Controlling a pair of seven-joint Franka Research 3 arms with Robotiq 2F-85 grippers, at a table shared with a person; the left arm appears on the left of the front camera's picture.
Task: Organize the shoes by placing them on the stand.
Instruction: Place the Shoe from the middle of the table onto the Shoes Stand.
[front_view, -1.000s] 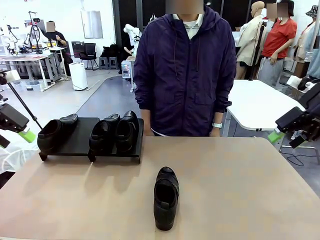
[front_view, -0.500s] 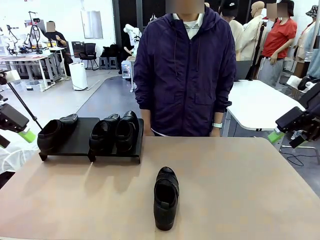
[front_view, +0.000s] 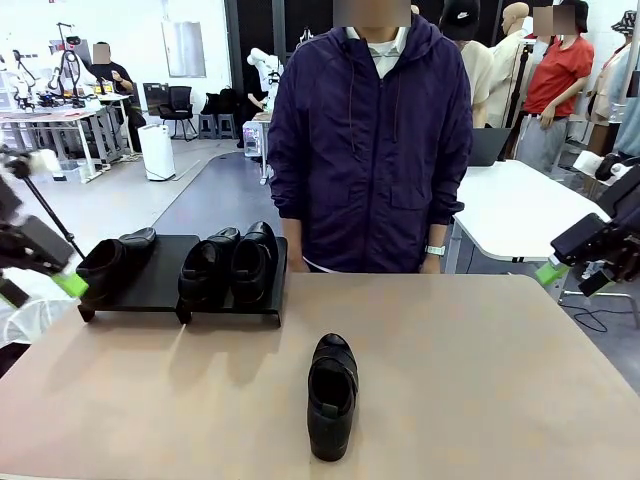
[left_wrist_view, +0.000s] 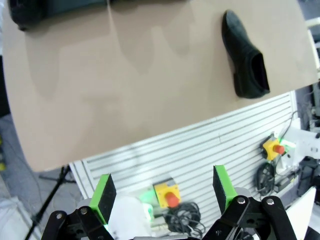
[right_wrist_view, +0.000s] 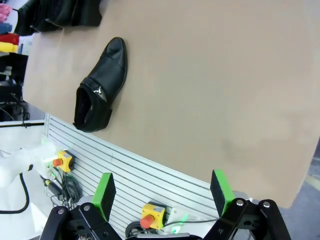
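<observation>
Both grippers stood open and empty when I checked the feeds.

Front view: I saw the left gripper (front_view: 62, 283) at the 9 o'clock edge, its green pad just beside the heel of the leftmost shoe (front_view: 108, 266) on the stand (front_view: 160, 285); whether they touched I could not tell. The right gripper (front_view: 553, 270) hung at the 3 o'clock edge, off the table (front_view: 480, 380). The stand sat toward 10 o'clock and carried three shoes: the leftmost one near its left end, and a pair (front_view: 232, 264) side by side at its right end. A fourth shoe (front_view: 332, 394) lay alone on the tabletop toward 6 o'clock, toe pointing at the person (front_view: 372, 140) standing at 12 o'clock.

Left wrist view: I noted the left gripper's green pads (left_wrist_view: 106, 192) spread wide with nothing between them. The lone shoe lay at 2 o'clock on the table, well apart from the gripper.

Right wrist view: I found the right gripper's pads (right_wrist_view: 104, 194) likewise parted. The lone shoe rested at 10 o'clock on the table, and the stand's edge showed near 11 o'clock.
</observation>
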